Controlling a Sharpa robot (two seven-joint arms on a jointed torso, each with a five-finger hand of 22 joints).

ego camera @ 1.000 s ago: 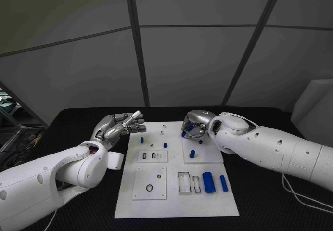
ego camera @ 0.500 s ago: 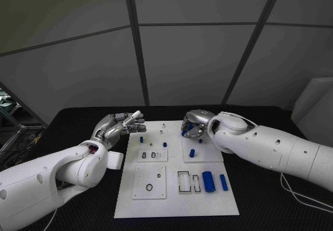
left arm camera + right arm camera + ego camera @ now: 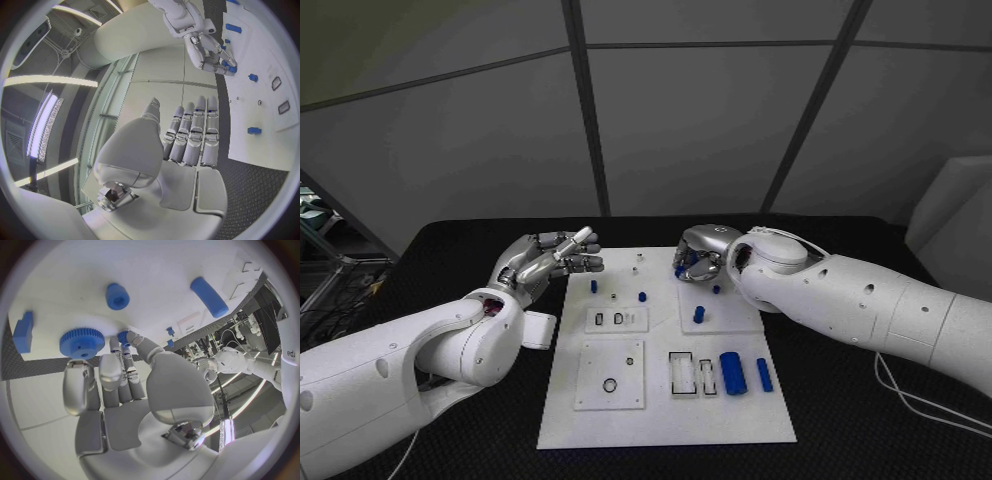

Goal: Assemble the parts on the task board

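The white task board [image 3: 668, 415] lies in the middle of the black table. My right hand [image 3: 701, 260] hovers over its far right part with fingers curled. In the right wrist view its thumb and a fingertip [image 3: 128, 340] meet on a small blue part [image 3: 123, 335], just right of a blue gear [image 3: 82, 342]; a short blue peg [image 3: 117, 296] and a longer blue cylinder [image 3: 209, 296] lie beyond on the board [image 3: 162, 265]. My left hand [image 3: 554, 255] floats beside the board's far left corner, fingers extended and holding nothing [image 3: 187, 140].
Small blue pegs [image 3: 594, 288] [image 3: 642, 296] [image 3: 698, 314] stand on the board's far half. Two blue cylinders [image 3: 731, 377] [image 3: 764, 375] lie near the right edge beside a rectangular slot [image 3: 682, 378]. Two white insert plates [image 3: 616, 320] [image 3: 612, 378] sit on the left half.
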